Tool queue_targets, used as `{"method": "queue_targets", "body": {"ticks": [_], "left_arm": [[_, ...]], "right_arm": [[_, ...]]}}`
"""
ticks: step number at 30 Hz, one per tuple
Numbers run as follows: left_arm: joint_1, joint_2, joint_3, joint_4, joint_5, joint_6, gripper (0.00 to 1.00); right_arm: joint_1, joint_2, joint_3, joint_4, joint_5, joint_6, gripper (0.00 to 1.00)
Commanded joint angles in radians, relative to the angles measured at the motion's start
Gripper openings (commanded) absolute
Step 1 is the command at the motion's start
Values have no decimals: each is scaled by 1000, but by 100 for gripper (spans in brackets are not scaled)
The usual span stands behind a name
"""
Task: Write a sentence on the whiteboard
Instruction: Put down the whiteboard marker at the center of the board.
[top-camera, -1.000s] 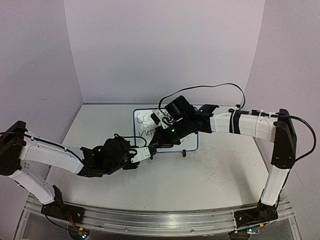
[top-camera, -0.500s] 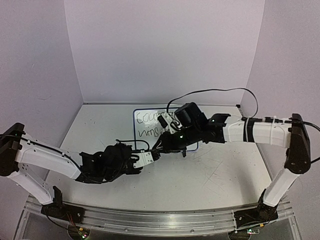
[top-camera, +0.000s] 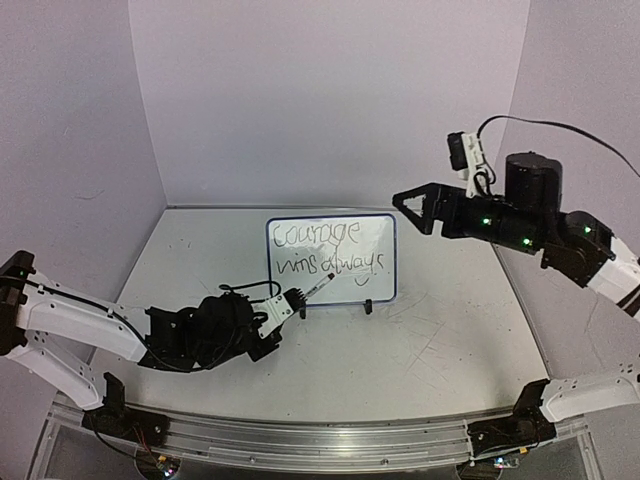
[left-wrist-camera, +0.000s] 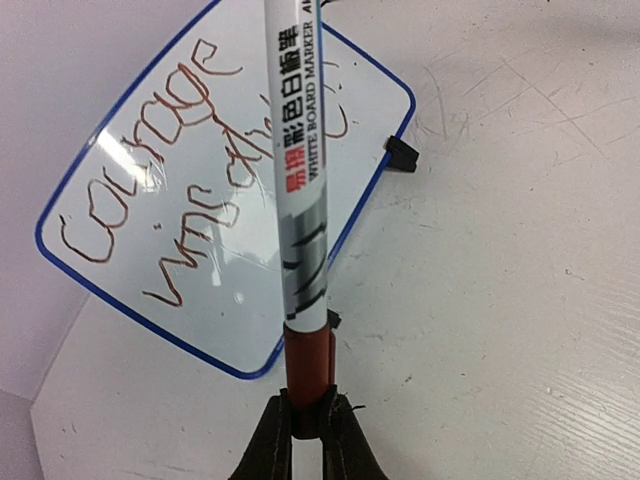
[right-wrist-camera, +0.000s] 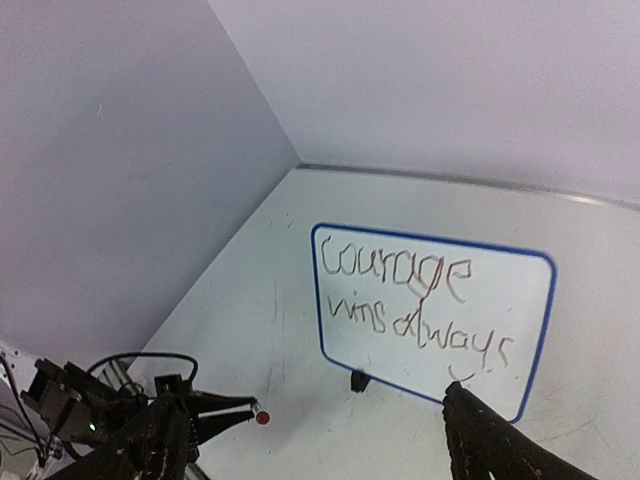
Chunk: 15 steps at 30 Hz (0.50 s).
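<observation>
Overview and both wrist views, writing stage. The small glossy white whiteboard (top-camera: 382, 232) with its thin dark-blue frame stands on black clip feet (top-camera: 368, 307) at the middle of the white table (top-camera: 450, 340), towards the back wall and tilted to face the arms. The handwritten sentence (top-camera: 328, 250) fills it in two lines, "Courage" above "wins always", with a small curve under the last word. I judge the writing itself done. What I see left is at most a closing stroke, then taking the pen away and setting it down.

The left gripper (left-wrist-camera: 307, 425) is clamped on the red-brown end of a white-barrelled whiteboard marker (left-wrist-camera: 300, 200), jaws tight on either side. My left arm lies low across the table from its base, forearm close to the surface, and the marker slants up and to the right towards the board's lower left part. Its tip is cut off in the wrist view, so I cannot tell whether it touches the board.

The right gripper (top-camera: 415, 208) is raised high on the right, well apart from the whiteboard and aimed back at it. I see nothing in it, and I cannot tell whether its jaws are apart.
</observation>
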Motion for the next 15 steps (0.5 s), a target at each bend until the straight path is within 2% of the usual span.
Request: {"method": "queue_targets", "body": {"ticks": [1, 3, 5, 8, 11, 15], "left_arm": [[3, 2, 39, -108, 3, -320, 0], [2, -13, 32, -180, -40, -552, 0], [2, -36, 17, -245, -17, -712, 0], [2, -22, 12, -349, 58, -870, 0], [3, 36, 38, -547, 112, -1106, 0], [1, 77, 47, -663, 177, -1243, 0]], "right_arm": [[3, -51, 20, -30, 224, -102, 89], [4, -60, 15, -30, 273, -127, 90], [3, -59, 10, -32, 292, -143, 90], [3, -56, 2, -32, 309, -147, 90], [3, -41, -3, -29, 321, -152, 90], [3, -40, -6, -27, 340, -156, 90]]}}
